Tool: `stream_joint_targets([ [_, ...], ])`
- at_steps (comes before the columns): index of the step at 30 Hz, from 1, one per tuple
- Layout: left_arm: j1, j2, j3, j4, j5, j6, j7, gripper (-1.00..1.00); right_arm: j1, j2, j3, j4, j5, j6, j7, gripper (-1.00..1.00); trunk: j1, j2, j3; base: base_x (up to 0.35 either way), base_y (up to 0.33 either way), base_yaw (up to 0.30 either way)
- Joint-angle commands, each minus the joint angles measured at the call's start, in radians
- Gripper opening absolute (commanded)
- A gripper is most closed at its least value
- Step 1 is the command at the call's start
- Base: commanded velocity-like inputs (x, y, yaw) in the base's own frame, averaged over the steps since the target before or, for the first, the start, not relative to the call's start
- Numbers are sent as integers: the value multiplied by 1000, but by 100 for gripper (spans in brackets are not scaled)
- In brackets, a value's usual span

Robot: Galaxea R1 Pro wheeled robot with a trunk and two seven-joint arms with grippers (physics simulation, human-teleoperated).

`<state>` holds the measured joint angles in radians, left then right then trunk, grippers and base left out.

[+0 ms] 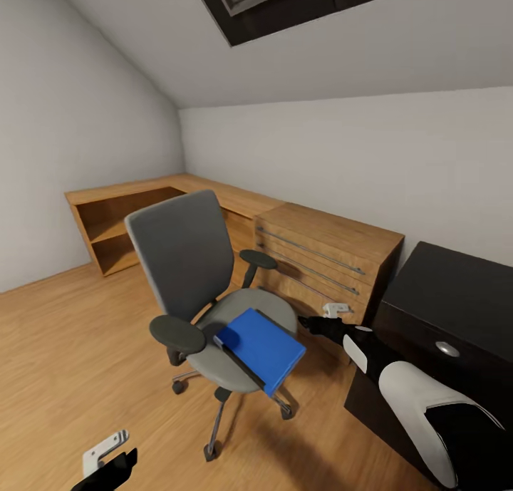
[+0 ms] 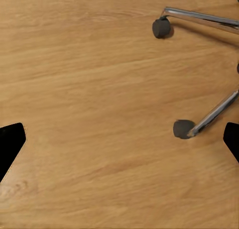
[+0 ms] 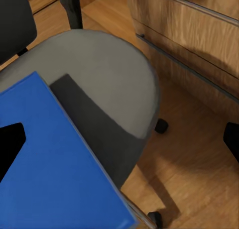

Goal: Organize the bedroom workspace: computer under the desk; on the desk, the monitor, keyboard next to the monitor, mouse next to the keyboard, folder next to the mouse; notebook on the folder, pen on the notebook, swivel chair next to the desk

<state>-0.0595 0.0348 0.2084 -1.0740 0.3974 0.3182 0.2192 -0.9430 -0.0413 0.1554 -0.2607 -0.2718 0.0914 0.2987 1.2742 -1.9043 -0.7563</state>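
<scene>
I've got the right pincer (image 3: 122, 137) spread, ungripped, over the folder (image 1: 261, 348) on the swivel chair (image 1: 206, 291) seat's front edge (left pincer (image 2: 119, 139) spread too).

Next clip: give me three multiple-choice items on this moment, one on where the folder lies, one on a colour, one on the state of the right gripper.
1. Where is the folder?
A. On the swivel chair seat
B. On the floor
C. On the desk

2. What colour is the folder's cover?
A. Red
B. Bright blue
C. White

3. How is the right gripper?
A. Shut on the folder
B. Open, holding nothing
C. Shut on an armrest

Key: 1 A, it lies flat on the grey seat, a corner past the front edge. 2 B, blue in both the head and right wrist views. 3 B, the right wrist view shows its fingers spread wide above the folder.
</scene>
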Motion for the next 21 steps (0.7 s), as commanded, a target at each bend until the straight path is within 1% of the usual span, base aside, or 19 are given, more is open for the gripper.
stream_joint_targets([
  [1, 0, 0, 4, -2, 11, 4, 7, 100, 0, -1, 7, -2, -11, 6, 0, 100, 0, 0, -1, 0, 28, -7],
  [4, 0, 0, 34, -3, 11, 5, 7, 100, 0, -2, 7, -2, -27, 7, 1, 100, 0, 0, -1, 0, 15, -4],
  [5, 0, -1, 49, -4, 11, 5, 7, 100, 0, -4, 7, -2, -43, 8, 1, 100, 4, -7, -4, 0, 7, -2],
  [8, 0, -2, 63, -4, 11, 5, 6, 100, 0, -7, 7, -2, -71, 11, 3, 100, 15, -28, -13, 0, 5, -1],
  [9, 0, -2, 69, -4, 11, 5, 6, 100, 0, -8, 7, -2, -90, 15, 5, 100, 19, -35, -16, 0, 2, -1],
  [14, 0, -2, 75, -4, 11, 5, 5, 100, 0, -15, 7, -2, -138, 43, 18, 100, 38, -70, -32, 0, 1, 0],
  [15, 0, -2, 76, -4, 11, 4, 5, 100, 0, -24, 7, -2, -160, 62, 28, 100, 42, -77, -35, 0, 0, 0],
  [16, 0, -2, 77, -4, 11, 4, 5, 100, 0, -29, 7, -2, -172, 72, 34, 100, 46, -84, -38, 0, 0, 0],
  [17, 0, -2, 77, -4, 11, 4, 5, 100, 0, -38, 7, -2, -197, 92, 50, 100, 50, -91, -42, 0, 0, 0],
  [21, 0, -3, 78, -3, 11, 4, 5, 100, 0, -54, 8, -2, -246, 121, 85, 100, 65, -119, -54, 0, 0, 0],
])
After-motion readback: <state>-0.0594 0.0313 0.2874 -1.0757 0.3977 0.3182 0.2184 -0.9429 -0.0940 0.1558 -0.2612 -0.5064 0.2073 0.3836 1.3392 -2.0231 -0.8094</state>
